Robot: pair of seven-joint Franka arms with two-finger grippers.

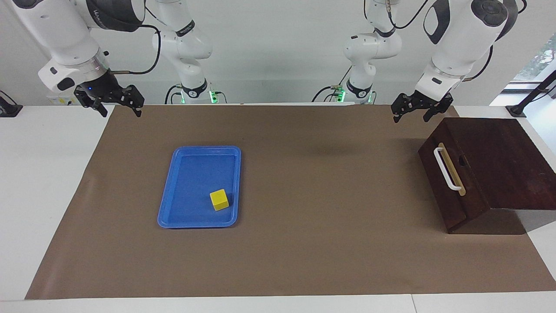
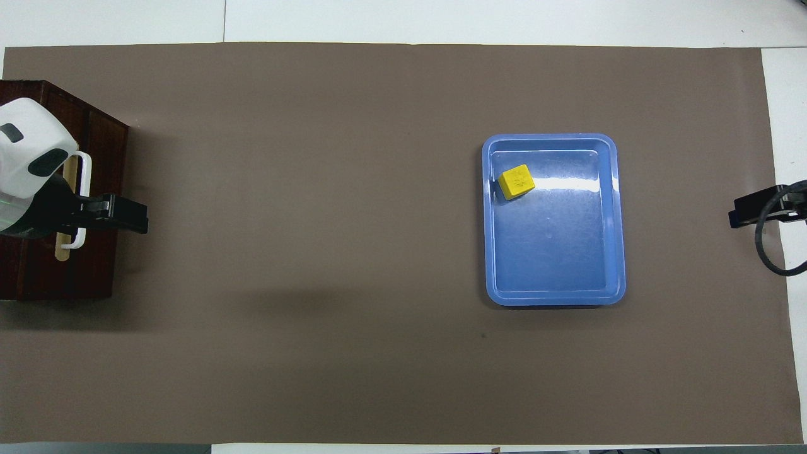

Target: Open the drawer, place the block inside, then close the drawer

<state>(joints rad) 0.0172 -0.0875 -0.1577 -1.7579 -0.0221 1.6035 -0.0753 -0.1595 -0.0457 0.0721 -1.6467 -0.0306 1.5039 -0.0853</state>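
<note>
The drawer point(image 1: 434, 191) is the shut front of a dark wooden box at the left arm's end of the table, with a white bar handle point(image 1: 444, 168) on a tan strip. It also shows in the overhead view point(image 2: 104, 265). The block point(image 1: 219, 200), a small yellow cube, lies in a blue tray point(image 1: 173, 191), in the tray's corner farther from the robots. It also shows in the overhead view point(image 2: 517, 181). My left gripper point(image 1: 412, 116) is open and empty, raised over the drawer's front point(image 2: 135, 217). My right gripper point(image 1: 120, 112) is open and empty, waiting raised over the mat's edge at the right arm's end point(image 2: 741, 214).
A brown mat point(image 1: 330, 243) covers most of the white table. The blue tray point(image 2: 555, 277) lies flat toward the right arm's end. The wooden box's top point(image 1: 499, 161) is flat.
</note>
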